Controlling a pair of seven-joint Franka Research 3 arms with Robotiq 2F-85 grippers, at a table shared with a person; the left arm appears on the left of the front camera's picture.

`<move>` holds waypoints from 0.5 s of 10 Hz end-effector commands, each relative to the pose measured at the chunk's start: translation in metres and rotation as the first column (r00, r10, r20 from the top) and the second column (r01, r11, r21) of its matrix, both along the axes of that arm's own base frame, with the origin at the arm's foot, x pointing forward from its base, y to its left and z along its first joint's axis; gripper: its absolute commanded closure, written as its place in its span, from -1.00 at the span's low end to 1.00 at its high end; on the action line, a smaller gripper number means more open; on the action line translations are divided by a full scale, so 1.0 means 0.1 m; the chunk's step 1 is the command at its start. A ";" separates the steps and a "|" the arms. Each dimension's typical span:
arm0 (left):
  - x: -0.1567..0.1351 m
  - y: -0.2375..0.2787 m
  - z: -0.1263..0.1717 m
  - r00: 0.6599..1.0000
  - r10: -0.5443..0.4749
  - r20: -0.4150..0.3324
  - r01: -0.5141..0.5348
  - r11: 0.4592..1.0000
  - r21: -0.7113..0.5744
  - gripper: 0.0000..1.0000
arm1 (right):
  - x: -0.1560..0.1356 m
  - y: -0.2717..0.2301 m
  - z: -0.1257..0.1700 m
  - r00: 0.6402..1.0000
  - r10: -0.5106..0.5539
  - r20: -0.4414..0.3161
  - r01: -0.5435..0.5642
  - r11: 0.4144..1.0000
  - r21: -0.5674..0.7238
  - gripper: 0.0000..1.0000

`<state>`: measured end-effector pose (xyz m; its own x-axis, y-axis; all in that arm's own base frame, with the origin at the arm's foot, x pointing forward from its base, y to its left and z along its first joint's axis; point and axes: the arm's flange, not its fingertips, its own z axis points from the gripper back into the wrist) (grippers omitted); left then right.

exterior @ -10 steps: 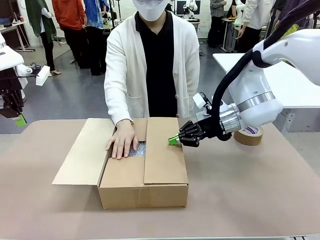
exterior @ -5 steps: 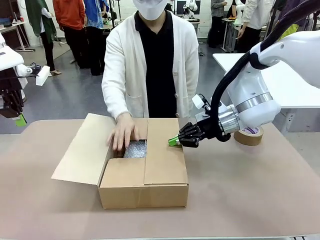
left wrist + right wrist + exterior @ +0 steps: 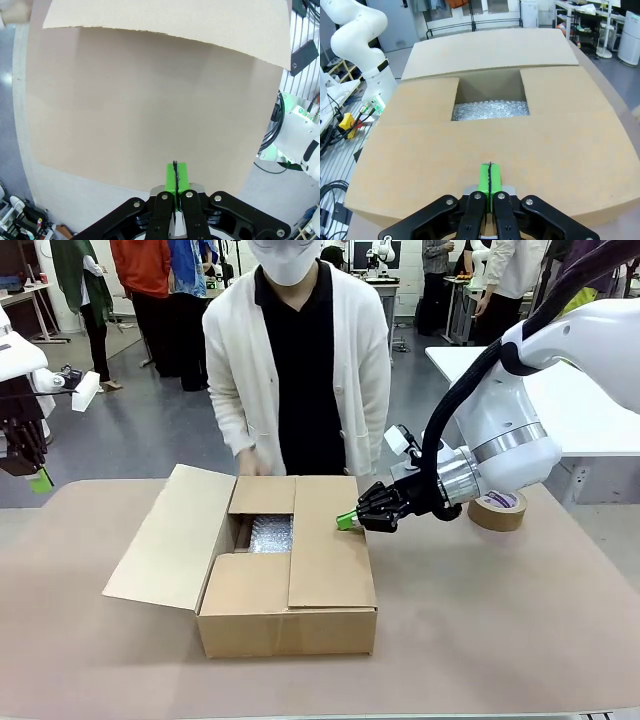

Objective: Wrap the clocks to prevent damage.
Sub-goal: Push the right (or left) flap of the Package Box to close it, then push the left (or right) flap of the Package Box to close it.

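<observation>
A cardboard box point(image 3: 300, 580) stands mid-table, its left flap point(image 3: 165, 540) spread outward and its right flap point(image 3: 328, 540) folded down. Bubble wrap point(image 3: 270, 535) shows through the gap in the top, and again as bubble wrap point(image 3: 490, 109) in the right wrist view. The clocks are hidden. My right gripper point(image 3: 347, 520) is shut and empty, its green tips at the right flap's right edge, low over the cardboard box point(image 3: 485, 145). My left gripper point(image 3: 40, 480) hangs shut at the far left, off the table's edge. Its shut fingers point(image 3: 175, 177) point down at bare table.
A roll of brown tape point(image 3: 497, 510) lies on the table behind my right arm. A person in a white cardigan point(image 3: 300, 360) stands at the far side, one hand point(image 3: 248, 462) just behind the box. Other people stand farther back.
The person's hand has lifted off the box top and drawn back behind it, uncovering the bubble wrap. The left flap stands slightly higher. Neither gripper has moved.
</observation>
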<state>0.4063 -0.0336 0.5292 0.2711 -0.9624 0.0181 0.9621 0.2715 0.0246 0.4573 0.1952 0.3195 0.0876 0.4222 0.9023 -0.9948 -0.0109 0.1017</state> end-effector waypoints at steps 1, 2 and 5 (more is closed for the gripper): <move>0.00 -0.01 0.00 1.000 0.020 0.001 -0.020 1.000 -0.005 0.99 | -0.01 0.00 -0.06 1.000 -0.012 -0.005 0.012 1.000 -0.003 0.98; 0.00 -0.01 0.00 1.000 0.020 0.001 -0.020 1.000 -0.005 0.99 | -0.01 0.00 -0.06 1.000 -0.012 -0.005 0.012 1.000 -0.003 0.98; 0.00 -0.01 0.00 1.000 0.020 0.001 -0.020 1.000 -0.005 0.99 | -0.01 0.00 -0.06 1.000 -0.012 -0.005 0.012 1.000 -0.003 0.98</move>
